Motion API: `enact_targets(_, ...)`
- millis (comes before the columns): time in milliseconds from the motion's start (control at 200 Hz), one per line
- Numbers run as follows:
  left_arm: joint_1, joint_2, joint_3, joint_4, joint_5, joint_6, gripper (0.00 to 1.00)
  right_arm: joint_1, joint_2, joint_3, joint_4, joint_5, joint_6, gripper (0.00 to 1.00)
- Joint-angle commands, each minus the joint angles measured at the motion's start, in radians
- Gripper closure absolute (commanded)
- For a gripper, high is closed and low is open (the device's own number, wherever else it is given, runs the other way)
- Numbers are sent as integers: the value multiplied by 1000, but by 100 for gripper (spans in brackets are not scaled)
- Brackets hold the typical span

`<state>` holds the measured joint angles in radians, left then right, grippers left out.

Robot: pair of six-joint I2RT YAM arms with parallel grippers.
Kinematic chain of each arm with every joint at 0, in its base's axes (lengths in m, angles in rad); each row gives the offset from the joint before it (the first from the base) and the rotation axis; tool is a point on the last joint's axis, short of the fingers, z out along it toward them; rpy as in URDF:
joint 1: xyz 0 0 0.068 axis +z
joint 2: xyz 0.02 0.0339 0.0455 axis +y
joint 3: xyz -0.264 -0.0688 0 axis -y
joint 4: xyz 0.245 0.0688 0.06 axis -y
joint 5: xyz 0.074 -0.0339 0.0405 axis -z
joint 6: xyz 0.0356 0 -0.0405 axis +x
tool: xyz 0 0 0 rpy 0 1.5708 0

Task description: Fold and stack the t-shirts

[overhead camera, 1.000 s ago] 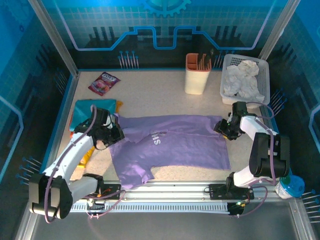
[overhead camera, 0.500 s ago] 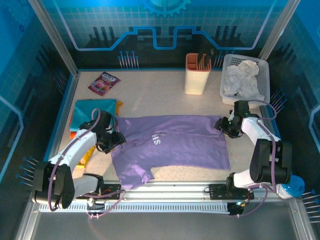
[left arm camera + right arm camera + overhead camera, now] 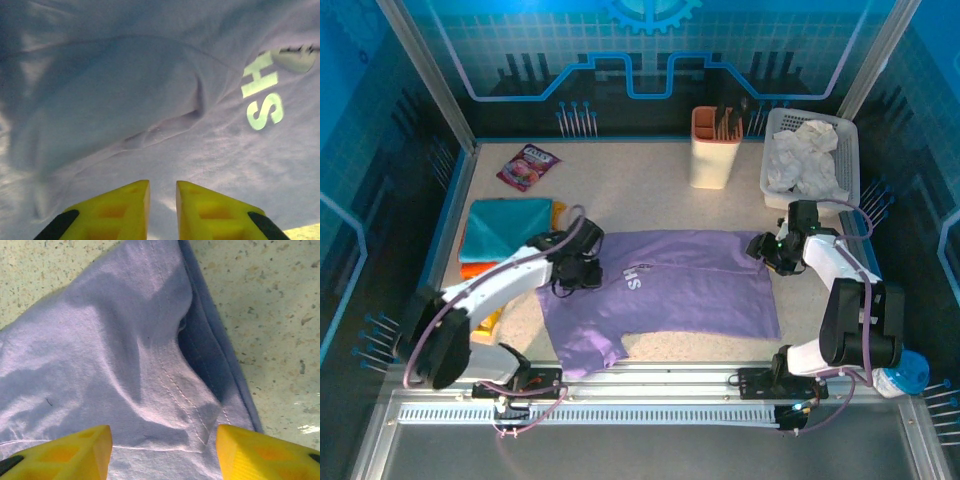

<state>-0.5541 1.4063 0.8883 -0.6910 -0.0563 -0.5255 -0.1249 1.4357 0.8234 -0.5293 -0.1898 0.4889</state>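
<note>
Top external view, holdings: lavender t-shirt (image 3: 670, 295) spread at centre frame, lettering up. The left gripper (image 3: 582, 268) is over its left shoulder and the right gripper (image 3: 767, 250) is at its upper right corner. Teal t-shirt (image 3: 505, 228) lies folded at centre left.

Left wrist view adds what the overhead cannot resolve. Its fingers (image 3: 120, 210) are drawn nearly together with a thin slit between; we cannot tell whether cloth is nipped there. A doubled flap lies beside the white lettering (image 3: 262, 95).

Right wrist view adds: jaws wide apart, holding nothing, straddling the hemmed corner, with bare table (image 3: 270, 315) at right.

Step in hand, we judge, is folding the left side inward. We would lay the flap parallel to the side seam, crease flat, lettering side smooth, and the opposite corner kept anchored.
</note>
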Motion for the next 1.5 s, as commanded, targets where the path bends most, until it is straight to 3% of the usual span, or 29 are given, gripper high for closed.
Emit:
enact_targets(0,-56,89,38,42,-58,66,78,-7,-6,12,7,-28,-1,41)
enact_targets(145,-73,195,68,40,-165,75,72,-6,1,13,14,-39,4,40)
enact_targets(410,-90,252,88,54,-231,96,71,3,23,13,24,-56,9,40)
enact_targets(820,-101,290,80,62,-226,87,72,5,46,14,35,-73,14,40)
enact_targets(1011,-101,294,87,51,-238,80,85,6,48,19,39,-75,18,40)
enact_targets(1136,-101,277,106,27,-214,79,100,4,49,24,35,-73,17,40)
enact_targets(1496,-101,197,168,-30,31,0,100,6,52,31,33,-73,17,41)
